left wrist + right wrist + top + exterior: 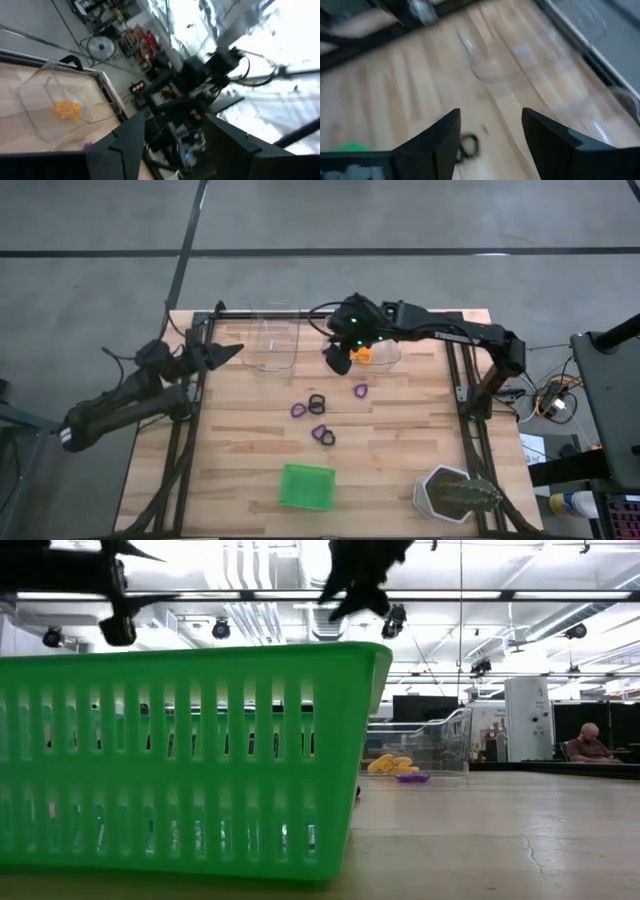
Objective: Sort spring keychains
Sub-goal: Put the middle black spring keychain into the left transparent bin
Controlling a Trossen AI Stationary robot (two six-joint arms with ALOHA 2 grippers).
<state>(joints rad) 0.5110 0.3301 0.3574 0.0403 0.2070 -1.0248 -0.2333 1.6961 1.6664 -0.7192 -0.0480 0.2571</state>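
While the green tray [307, 486] sits nearest, the loose keychains [317, 402] lie mid-table: purple and black ones scattered in a little cluster, one purple [360, 390] off to the right. Farther back, orange ones [363, 355] rest in the right clear tray [388, 356], with the right gripper [337, 358] hovering just left of them, fingers spread, holding nothing. The left gripper [232, 353] hangs at the far left by the other clear tray [272, 345], also spread wide.

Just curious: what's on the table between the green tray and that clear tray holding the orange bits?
Loose purple and black spring keychains on bare wood, seen from above.
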